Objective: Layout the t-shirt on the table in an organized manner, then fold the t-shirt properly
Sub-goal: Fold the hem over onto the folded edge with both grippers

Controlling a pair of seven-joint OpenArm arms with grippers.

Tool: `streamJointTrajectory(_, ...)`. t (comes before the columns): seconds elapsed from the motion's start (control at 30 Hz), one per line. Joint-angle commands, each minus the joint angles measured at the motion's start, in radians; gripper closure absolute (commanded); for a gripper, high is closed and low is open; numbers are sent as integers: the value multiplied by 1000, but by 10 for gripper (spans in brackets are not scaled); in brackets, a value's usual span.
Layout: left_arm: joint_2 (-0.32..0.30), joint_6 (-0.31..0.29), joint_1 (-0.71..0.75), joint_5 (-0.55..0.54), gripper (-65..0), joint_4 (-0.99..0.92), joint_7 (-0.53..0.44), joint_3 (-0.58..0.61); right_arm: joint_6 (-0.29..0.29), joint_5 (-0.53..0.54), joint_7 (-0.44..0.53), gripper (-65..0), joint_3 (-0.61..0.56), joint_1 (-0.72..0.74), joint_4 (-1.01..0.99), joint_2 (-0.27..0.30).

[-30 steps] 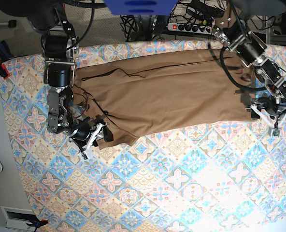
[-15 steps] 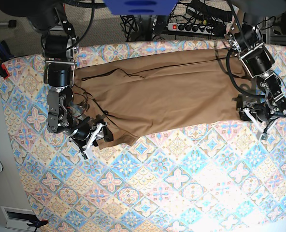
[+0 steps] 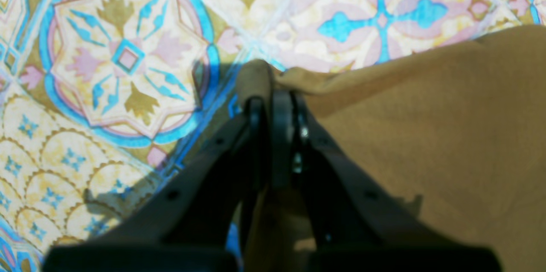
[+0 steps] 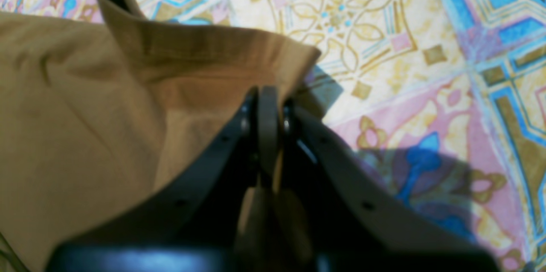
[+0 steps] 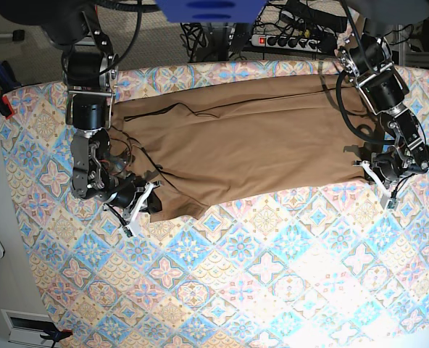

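- Tan cloth of the t-shirt (image 5: 236, 145) lies spread lengthwise over the far half of the bench (image 5: 258, 275), its near edge running between the two claws.
- Since a second ago the left claw (image 5: 380, 176) has come down to the hem corner and clamped onto it; in the left wrist view its jaws are pressed together on a small fold of cloth (image 3: 256, 78) at their tips.
- The right claw (image 5: 143, 203) has held its place, shut on the opposite corner, with cloth bunched just ahead of it (image 4: 204, 50).
- With both near corners now gripped, I judge a stretch or first fold is ready to begin.
- No brand, label or readable writing shows anywhere.
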Motion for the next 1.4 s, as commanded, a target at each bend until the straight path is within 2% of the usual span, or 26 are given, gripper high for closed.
streamJointTrajectory(0.0, -13, 2, -12, 13, 0, 10, 9, -2, 2, 1, 0, 0, -1, 22, 14, 5)
streamJointTrajectory(0.2, -13, 2, 4, 4, 0, 16, 14, -8, 2, 1, -76, 0, -1, 22, 41, 5)
streamJointTrajectory(0.47, -13, 2, 23, 4, 0, 29, 17, -9, 2, 1, -220, 0, 0, 22, 368, 5)
streamJointTrajectory(0.6, -10, 2, 84, 4, 0, 154, 19, -9, 2, 1, -274, 0, 3, 10, 452, 7)
streamJointTrajectory(0.83, 52, 2, 225, 5, 0, 437, 15, -8, 2, 1, -284, 0, 5, -88, 560, 7)
streamJointTrajectory(1.2, 58, 2, 294, 2, 0, 487, 11, -49, 0, 3, -286, 0, 8, -263, 742, 7)
streamJointTrajectory(1.37, 59, 2, 360, 2, 0, 589, 11, -52, 0, 3, -286, 0, 97, -314, 811, 7)
